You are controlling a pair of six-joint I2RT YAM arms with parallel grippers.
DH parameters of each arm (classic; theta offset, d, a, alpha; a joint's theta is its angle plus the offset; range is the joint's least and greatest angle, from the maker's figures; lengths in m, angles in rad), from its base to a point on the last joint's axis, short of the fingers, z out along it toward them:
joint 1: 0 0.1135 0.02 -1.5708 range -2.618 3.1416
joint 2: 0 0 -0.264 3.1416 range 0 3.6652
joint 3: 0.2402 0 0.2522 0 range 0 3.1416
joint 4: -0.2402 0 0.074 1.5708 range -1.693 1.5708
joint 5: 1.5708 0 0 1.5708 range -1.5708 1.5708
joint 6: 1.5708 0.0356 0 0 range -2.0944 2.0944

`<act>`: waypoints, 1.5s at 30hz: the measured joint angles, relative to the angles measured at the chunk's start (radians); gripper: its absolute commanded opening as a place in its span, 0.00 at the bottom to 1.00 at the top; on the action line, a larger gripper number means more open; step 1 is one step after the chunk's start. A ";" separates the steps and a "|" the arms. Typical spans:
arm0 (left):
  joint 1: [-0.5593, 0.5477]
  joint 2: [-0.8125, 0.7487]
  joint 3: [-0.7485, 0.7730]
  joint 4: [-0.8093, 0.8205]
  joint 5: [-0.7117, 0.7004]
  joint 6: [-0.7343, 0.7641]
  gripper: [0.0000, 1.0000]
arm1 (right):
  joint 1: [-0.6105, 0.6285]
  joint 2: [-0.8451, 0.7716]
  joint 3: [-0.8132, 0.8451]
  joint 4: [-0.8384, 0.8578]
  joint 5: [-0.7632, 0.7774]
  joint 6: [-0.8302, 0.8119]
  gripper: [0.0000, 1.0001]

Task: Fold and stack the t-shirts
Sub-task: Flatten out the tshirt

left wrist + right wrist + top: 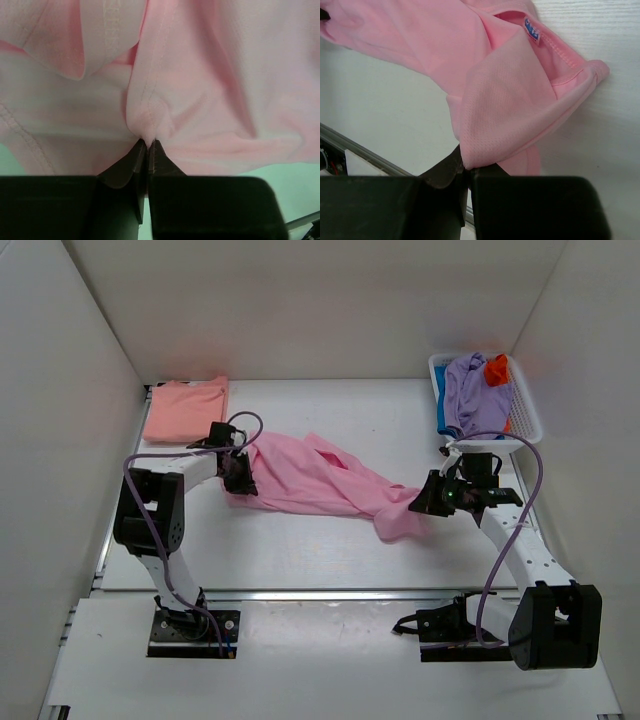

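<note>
The left gripper (149,143) and right gripper (466,169) are each closed on one end of the light pink t-shirt (310,480), apparently to spread it flat.

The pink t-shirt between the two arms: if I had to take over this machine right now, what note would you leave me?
Left gripper: shut on a seamed edge of the light pink t-shirt.
Right gripper: shut on the shirt's other end, the one with the collar.
The shirt lies crumpled on the table between them, not yet folded.
Done: the salmon-peach t-shirt lies folded at the far left corner.
Left: fold the pink one and stack it, then do the lavender t-shirt, orange t-shirt and blue t-shirt waiting in the white basket.
</note>
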 measured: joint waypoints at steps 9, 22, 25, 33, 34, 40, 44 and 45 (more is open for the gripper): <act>0.005 -0.127 0.063 -0.058 0.032 -0.003 0.22 | -0.033 -0.002 0.000 -0.061 0.076 -0.002 0.00; 0.039 -0.362 0.043 -0.050 0.142 -0.043 0.00 | -0.069 -0.069 0.010 -0.145 0.118 -0.001 0.00; 0.047 -0.393 0.050 -0.035 0.168 -0.079 0.00 | -0.065 -0.107 0.081 -0.165 0.098 0.019 0.01; 0.113 -0.571 0.367 0.025 0.232 -0.183 0.00 | -0.148 -0.275 0.488 -0.078 0.023 0.092 0.00; 0.122 -0.603 0.410 0.036 0.237 -0.193 0.00 | -0.145 -0.291 0.535 -0.063 0.022 0.093 0.00; 0.128 -0.735 0.624 0.015 0.233 -0.198 0.00 | -0.118 -0.335 0.758 -0.092 0.004 0.126 0.00; 0.122 -0.750 0.697 0.011 0.218 -0.196 0.00 | -0.116 -0.299 0.890 -0.096 -0.030 0.153 0.00; 0.123 -0.750 0.690 0.010 0.214 -0.196 0.00 | -0.116 -0.290 0.897 -0.093 -0.041 0.160 0.00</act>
